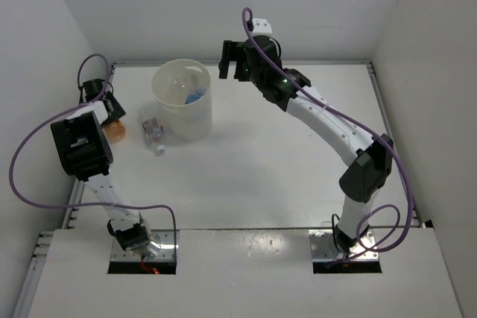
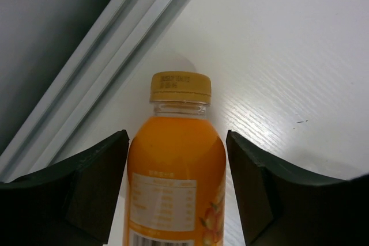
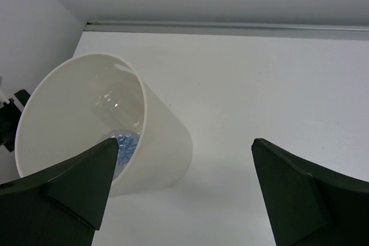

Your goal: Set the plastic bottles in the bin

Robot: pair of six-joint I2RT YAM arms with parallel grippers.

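From above, the bin (image 1: 186, 121) stood at eleven o'clock of the table's middle, with a blue-labelled bottle (image 1: 195, 96) inside. A clear bottle (image 1: 154, 133) lay just beside the bin at its eight o'clock. The orange bottle (image 1: 115, 130) sat farther out at nine, under the left gripper (image 1: 112, 113). The right gripper (image 1: 231, 61) hung at the bin's two o'clock.

The left wrist showed the orange bottle between the fingers (image 2: 104, 171), cap toward twelve. Both pads sat close against its sides, though a firm clench could not be told. The squeeze should land squarely on the body, below the shoulder, before any lift.

The right wrist showed jaws spread wide, holding nothing.
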